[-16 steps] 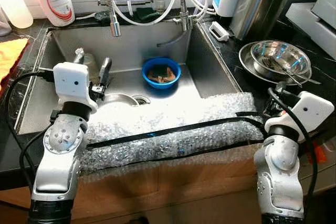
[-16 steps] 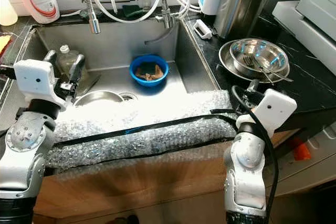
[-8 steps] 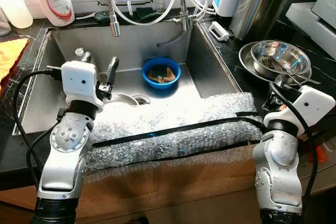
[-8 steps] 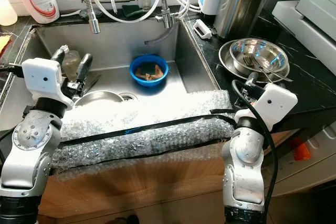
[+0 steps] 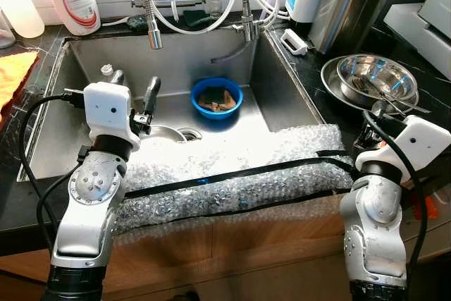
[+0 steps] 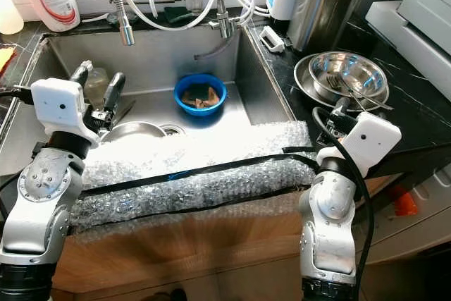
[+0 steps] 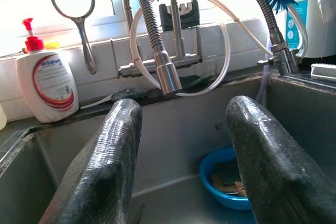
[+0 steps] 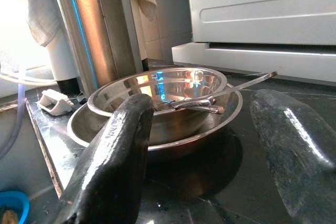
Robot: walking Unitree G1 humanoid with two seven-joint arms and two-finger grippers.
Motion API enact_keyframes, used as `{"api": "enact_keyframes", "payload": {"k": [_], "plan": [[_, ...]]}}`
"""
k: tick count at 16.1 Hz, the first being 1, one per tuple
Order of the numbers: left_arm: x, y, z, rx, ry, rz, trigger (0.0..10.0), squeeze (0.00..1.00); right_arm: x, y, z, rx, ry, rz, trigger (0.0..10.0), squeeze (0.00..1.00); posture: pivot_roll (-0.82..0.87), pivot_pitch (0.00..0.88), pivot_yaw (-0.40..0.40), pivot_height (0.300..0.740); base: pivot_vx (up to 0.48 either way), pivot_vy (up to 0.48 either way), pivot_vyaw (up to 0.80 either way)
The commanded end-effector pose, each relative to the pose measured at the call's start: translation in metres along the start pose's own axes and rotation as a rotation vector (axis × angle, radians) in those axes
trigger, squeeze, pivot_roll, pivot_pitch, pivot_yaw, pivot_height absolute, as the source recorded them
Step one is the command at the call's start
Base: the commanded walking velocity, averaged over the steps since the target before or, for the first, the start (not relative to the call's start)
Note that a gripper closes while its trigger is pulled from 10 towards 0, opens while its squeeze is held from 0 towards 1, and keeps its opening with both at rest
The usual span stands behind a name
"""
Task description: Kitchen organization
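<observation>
Left gripper: fingers spread, empty, above the stainless steel sink, facing the round blue plastic bowl on the sink floor. Right gripper: fingers spread, empty, facing the stacked round steel bowls on the black bench.

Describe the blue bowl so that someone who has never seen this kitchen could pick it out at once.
Start at the steel sink set into the black counter. The blue bowl sits on the sink floor near the back wall, ahead of the left gripper. It is the one bright blue round thing among grey steel, with brown scraps inside.
</observation>
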State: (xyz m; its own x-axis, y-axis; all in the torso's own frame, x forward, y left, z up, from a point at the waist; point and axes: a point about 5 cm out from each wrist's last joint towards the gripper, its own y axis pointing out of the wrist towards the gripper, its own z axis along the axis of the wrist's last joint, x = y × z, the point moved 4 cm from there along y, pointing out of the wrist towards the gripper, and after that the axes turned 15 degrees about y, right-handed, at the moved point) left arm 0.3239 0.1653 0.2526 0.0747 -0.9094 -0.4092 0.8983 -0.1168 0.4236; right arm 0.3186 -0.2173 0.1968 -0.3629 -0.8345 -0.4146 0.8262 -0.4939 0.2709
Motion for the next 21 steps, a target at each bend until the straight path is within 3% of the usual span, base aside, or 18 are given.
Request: {"api": "enact_keyframes", "payload": {"k": [1,2,3,4,7,8,9,18,21], "plan": [[0.001,0.001,0.006,0.015,0.01,-0.001,10.0,0.0,0.002,0.002,0.003,0.013,0.007,-0.011,0.0,0.0,0.06,0.139,-0.042,0.74,0.0,0.0,0.0],[0.001,0.001,0.006,0.014,0.01,-0.002,10.0,0.0,0.001,0.002,0.003,0.01,0.008,-0.007,0.0,0.0,0.06,0.139,-0.042,0.74,0.0,0.0,0.0],[0.001,0.001,0.006,0.015,0.009,-0.001,10.0,0.0,0.0,0.002,0.002,0.007,0.007,-0.007,8.2,0.0,0.06,0.139,-0.042,0.74,0.0,0.0,0.0],[0.001,0.001,0.006,0.014,0.009,0.0,10.0,0.0,0.0,0.002,0.0,-0.003,0.005,-0.006,10.0,0.0,0.06,0.138,-0.041,0.74,0.0,0.0,0.0],[0.004,0.001,0.007,0.018,0.015,-0.006,10.0,0.0,-0.001,0.001,0.0,-0.007,0.012,-0.003,10.0,0.0,0.06,0.135,-0.04,0.74,0.0,0.0,0.0],[0.004,0.001,0.007,0.018,0.011,-0.007,10.0,0.0,-0.001,0.002,0.0,-0.005,0.014,-0.004,8.9,0.0,0.06,0.133,-0.039,0.74,0.0,0.0,0.0],[0.004,0.002,0.007,0.019,0.013,-0.007,10.0,0.0,-0.001,0.002,0.001,-0.001,0.016,-0.001,0.0,0.0,0.06,0.132,-0.038,0.74,0.0,0.0,0.0],[0.006,0.003,0.005,0.012,0.012,-0.011,10.0,0.0,-0.008,0.002,-0.001,-0.01,0.032,0.026,0.0,0.0,0.06,0.125,-0.035,0.74,0.0,0.0,0.0],[0.01,0.002,0.001,-0.005,0.013,-0.025,10.0,0.0,-0.011,0.002,-0.003,-0.024,0.043,0.042,0.5,0.0,0.06,0.127,-0.036,0.74,0.0,0.0,0.0]]}}
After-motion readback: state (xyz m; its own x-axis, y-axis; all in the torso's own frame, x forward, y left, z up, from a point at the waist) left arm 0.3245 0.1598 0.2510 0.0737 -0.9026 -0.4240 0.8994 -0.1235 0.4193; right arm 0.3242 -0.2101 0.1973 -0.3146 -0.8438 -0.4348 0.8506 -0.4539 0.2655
